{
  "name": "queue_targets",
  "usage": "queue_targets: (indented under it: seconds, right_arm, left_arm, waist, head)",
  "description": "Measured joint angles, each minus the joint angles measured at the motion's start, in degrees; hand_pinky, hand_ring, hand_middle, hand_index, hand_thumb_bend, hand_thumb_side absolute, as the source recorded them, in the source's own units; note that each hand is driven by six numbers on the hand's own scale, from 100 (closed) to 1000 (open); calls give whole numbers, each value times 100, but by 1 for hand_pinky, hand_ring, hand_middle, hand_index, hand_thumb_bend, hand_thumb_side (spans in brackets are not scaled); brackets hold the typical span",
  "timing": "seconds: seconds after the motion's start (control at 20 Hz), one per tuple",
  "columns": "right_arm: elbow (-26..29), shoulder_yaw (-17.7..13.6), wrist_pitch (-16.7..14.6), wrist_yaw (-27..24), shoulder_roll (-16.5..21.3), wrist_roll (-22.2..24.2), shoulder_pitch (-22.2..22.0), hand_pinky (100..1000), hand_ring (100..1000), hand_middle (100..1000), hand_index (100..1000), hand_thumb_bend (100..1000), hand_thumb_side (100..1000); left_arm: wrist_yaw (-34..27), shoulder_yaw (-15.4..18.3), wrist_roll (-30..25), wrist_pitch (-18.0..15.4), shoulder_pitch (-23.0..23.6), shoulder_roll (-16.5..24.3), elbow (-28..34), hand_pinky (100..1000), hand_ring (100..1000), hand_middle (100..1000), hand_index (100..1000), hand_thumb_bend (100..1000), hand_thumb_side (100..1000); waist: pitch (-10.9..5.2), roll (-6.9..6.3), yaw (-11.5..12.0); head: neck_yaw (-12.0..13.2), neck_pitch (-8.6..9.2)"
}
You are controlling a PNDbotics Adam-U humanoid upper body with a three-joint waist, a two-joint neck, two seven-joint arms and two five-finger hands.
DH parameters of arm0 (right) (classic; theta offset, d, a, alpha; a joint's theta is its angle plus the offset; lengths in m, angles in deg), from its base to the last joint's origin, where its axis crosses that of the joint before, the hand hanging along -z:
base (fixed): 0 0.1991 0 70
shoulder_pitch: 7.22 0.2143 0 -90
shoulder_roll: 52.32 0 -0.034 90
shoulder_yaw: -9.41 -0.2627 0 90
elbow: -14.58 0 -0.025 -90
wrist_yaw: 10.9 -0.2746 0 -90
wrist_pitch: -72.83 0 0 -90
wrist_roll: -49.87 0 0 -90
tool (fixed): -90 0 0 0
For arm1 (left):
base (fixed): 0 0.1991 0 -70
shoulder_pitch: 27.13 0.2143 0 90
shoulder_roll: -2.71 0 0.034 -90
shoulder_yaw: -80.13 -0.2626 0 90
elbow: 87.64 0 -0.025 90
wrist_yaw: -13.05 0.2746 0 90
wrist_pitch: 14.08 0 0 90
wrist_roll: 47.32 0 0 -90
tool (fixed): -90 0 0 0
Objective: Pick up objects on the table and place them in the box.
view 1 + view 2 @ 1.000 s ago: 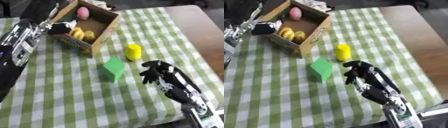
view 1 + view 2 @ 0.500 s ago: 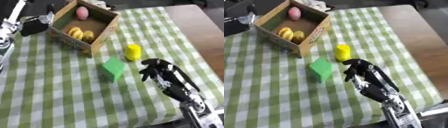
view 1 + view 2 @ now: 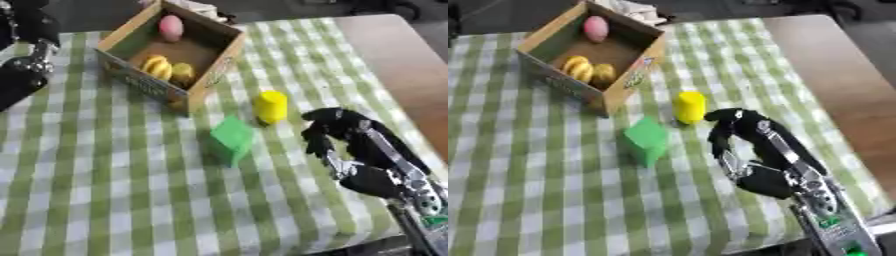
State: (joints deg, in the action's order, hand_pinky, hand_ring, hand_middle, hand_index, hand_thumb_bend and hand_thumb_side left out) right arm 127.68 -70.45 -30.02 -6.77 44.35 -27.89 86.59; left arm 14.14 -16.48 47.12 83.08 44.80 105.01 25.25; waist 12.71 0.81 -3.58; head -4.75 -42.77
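Right hand (image 3: 337, 131): reaches in from the lower right, over the checked cloth (image 3: 105, 190), with the fingers (image 3: 721, 131) curled downward and the thumb side toward the camera. Nothing sits between the fingers; hand is bent into a claw, holding nothing (whether the fingertips touch the cloth cannot be told).

Just beyond the fingertips, up and to the hand's left: yellow cylinder (image 3: 270, 106), upright on the cloth, near the hand but apart from it, with a strip of cloth visible between them.

Further to the hand's left, slightly nearer the camera than the cylinder: green block (image 3: 232, 138), resting on the cloth, close beside the cylinder but not touching it.

Further out again, up and left of both: cardboard box (image 3: 203, 86), open at the top, sitting askew on the cloth. Inside: a pink egg-shaped object (image 3: 171, 27) at the far end and two yellow rounded items (image 3: 168, 69) at the near end (one ribbed, possibly banana-like; the other too blurred to name).

Beyond the hand's right: bare brown surface (image 3: 402, 60) where the cloth ends.

Left arm (image 3: 24, 70): black and silver, at the upper left edge, left of the box and well apart from the right hand. The left hand itself is partly visible, raised above the table and holding nothing.
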Motion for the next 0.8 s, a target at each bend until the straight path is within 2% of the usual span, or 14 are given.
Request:
queue_targets:
  seconds: [0.15,0.35,0.4,0.6,0.8]
  right_arm:
    - [12,-32,-111,211,485,-81,-15,752,548,686,840,100,250]
    - [27,-56,-104,491,1067,-73,2,764,609,768,882,100,217]
    - [28,-56,-74,566,1200,-46,24,770,653,810,901,100,208]
    - [27,-35,195,871,1670,146,203,791,760,880,945,100,199]
    - [-245,69,352,1181,1971,380,632,806,814,916,968,100,191]
  left_arm:
    - [-82,77,-43,-209,346,-233,46,694,661,626,829,100,541]
    - [-42,115,-141,-390,738,-564,47,694,659,623,828,100,563]
    - [-15,116,-167,-414,807,-642,47,693,656,621,828,100,575]
    - [69,114,-253,-452,1052,-914,47,693,653,617,827,100,611]
    - [107,92,-323,-437,1217,-1146,48,692,643,609,825,100,649]
  waist:
    - [-6,0,55]
    - [-40,15,99]
    - [-41,20,114]
    - [-48,26,155]
    - [-85,-1,220]
  head:
    - [-43,-9]
    - [-89,-51]
    - [-92,-52]
    - [-118,-57]
    - [-186,-62]
